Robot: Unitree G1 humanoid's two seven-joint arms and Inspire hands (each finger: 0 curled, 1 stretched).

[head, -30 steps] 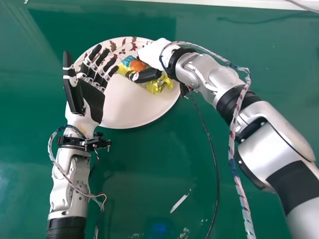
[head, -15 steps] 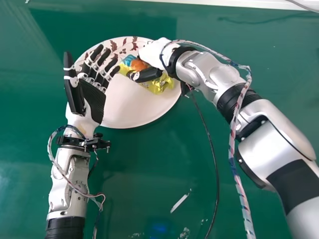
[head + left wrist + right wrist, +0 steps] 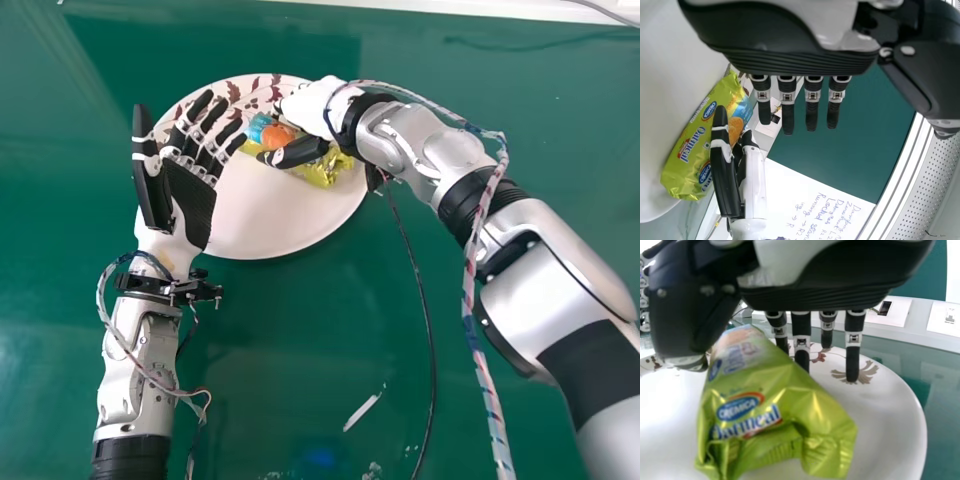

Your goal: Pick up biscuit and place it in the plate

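In the head view, the biscuit packet, yellow-green with blue and orange parts, lies on the white plate. My right hand is over the packet from the right, its thumb across it. The right wrist view has the packet on the plate, between the thumb and the straight fingers of my right hand; they are not curled round it. My left hand is open, palm up, at the plate's left edge. The left wrist view shows this hand and the packet.
Both arms stand over a green table. A thin black cable runs down beside the right forearm, and a small white scrap lies near the front. A white border runs along the far edge.
The packet has shifted slightly beneath my right hand, and its crinkled end looks different. Both arms are nearly still.
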